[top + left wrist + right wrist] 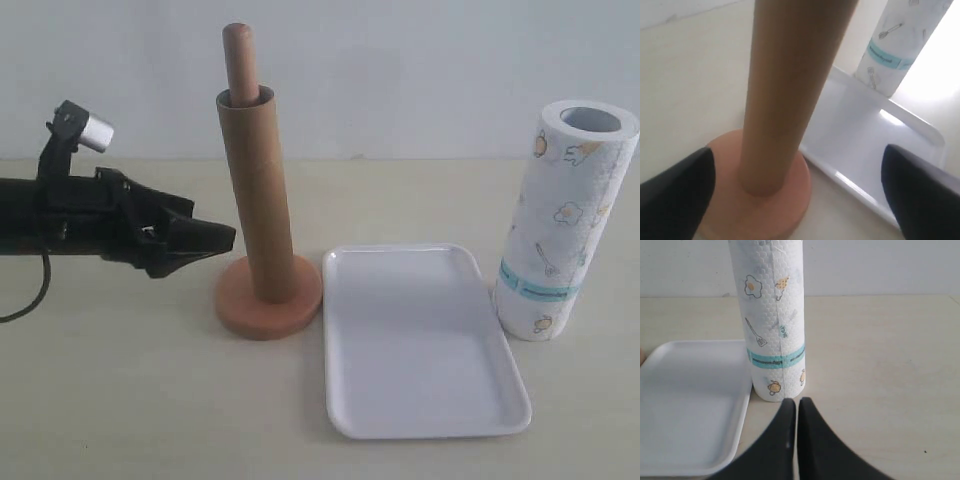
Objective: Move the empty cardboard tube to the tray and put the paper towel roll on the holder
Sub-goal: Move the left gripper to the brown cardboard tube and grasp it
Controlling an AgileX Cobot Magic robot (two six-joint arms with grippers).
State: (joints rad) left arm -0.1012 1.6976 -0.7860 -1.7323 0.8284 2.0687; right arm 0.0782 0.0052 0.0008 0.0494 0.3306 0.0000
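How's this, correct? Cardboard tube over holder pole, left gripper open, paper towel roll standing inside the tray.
One error: the paper towel roll stands on the table beside the tray, not inside it; the exterior view shows it. The cardboard tube over the holder pole and left gripper open are right.

We see only the top of the pole of the holder (239, 60), because the empty cardboard tube (260, 195) hides the rest.

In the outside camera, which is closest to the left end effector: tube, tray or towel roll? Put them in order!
1. The tube, just beside the left end effector, standing over the holder.
2. The tray, in the middle.
3. The towel roll, far right.
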